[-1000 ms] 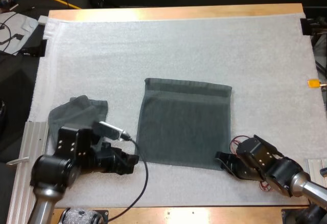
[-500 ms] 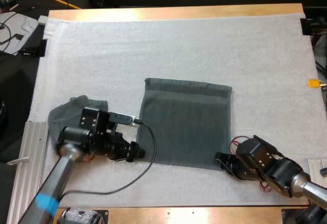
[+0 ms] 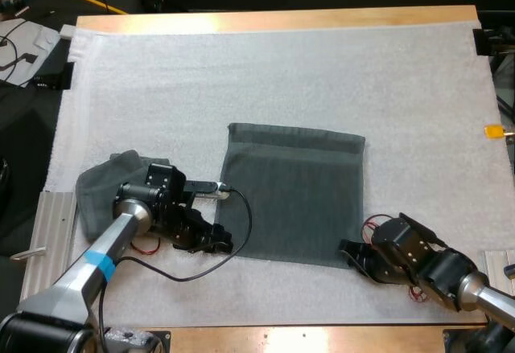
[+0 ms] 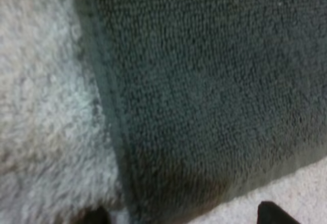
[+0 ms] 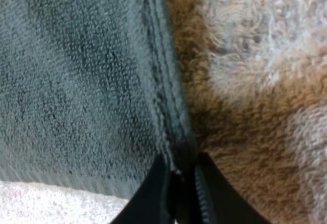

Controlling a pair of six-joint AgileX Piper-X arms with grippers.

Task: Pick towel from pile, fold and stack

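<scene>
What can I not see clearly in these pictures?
- High view: the left arm hides the near part of the crumpled towel.
- High view: the right gripper covers the near right corner of the flat towel.
- Left wrist view: the edge cuts off the fingers of the left gripper.

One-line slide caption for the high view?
The left gripper and right gripper at the flat towel's near corners; crumpled towel beside the left gripper.

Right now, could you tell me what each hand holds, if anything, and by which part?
The right hand pinches the flat towel by its near right corner; the left hand holds nothing.
</scene>
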